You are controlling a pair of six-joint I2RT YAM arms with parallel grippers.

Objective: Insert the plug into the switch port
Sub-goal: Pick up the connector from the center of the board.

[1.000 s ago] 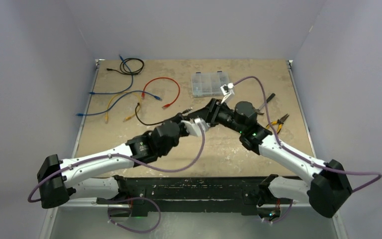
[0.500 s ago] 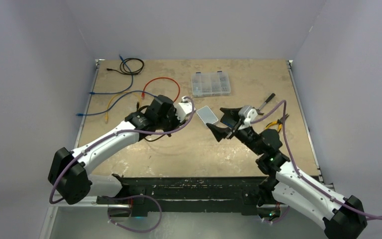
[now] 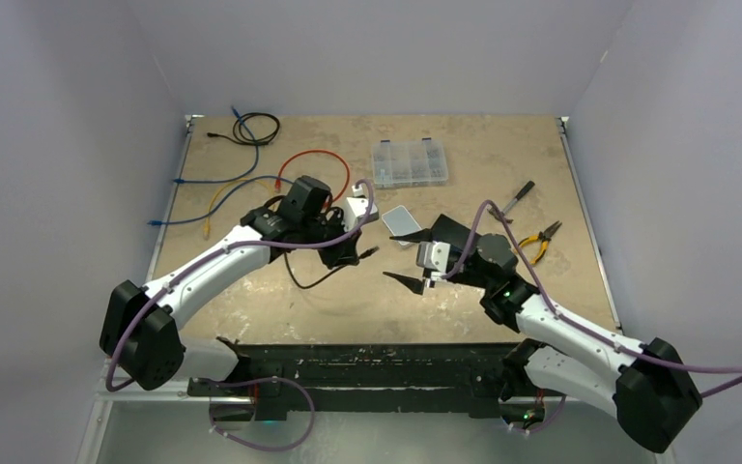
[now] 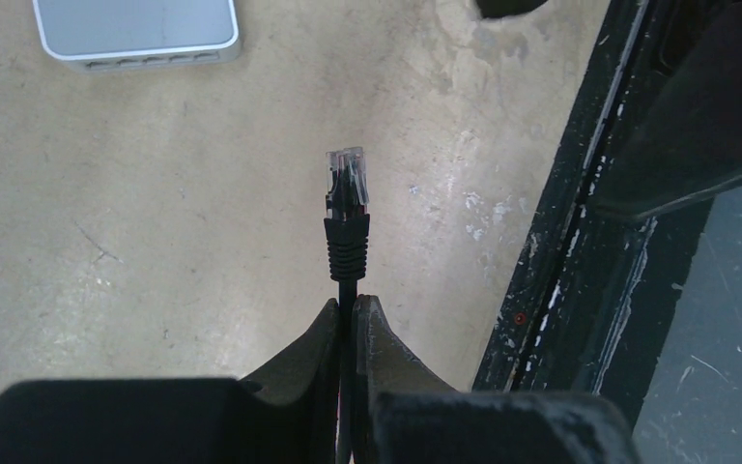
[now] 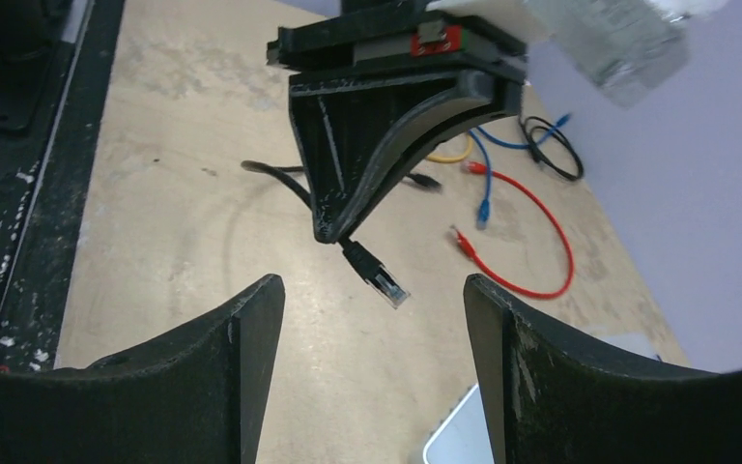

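Observation:
The plug (image 4: 347, 182), clear-tipped on a black cable, sticks out ahead of my left gripper (image 4: 348, 307), which is shut on the cable just behind the boot. It hangs a little above the table, and the top view shows the plug (image 3: 374, 251) just left of the switch (image 3: 403, 222). The switch (image 4: 135, 29) is a flat white box whose row of ports faces the left side, apart from the plug. My right gripper (image 5: 369, 282) is open and holds nothing. It faces the left gripper (image 5: 386, 145), with the plug (image 5: 386, 286) seen between its fingertips.
A clear parts box (image 3: 409, 162) sits at the back. Pliers (image 3: 541, 235) and a hammer (image 3: 517, 196) lie to the right. Red (image 3: 314, 174), blue (image 3: 222, 184), yellow and black (image 3: 256, 126) cables lie at the back left. The table's black front rail (image 4: 580, 251) is close.
The two grippers, together at mid-table a second ago, have parted. The left one now holds the plug beside the switch. The right one has swung down and toward the near side, open, facing it.

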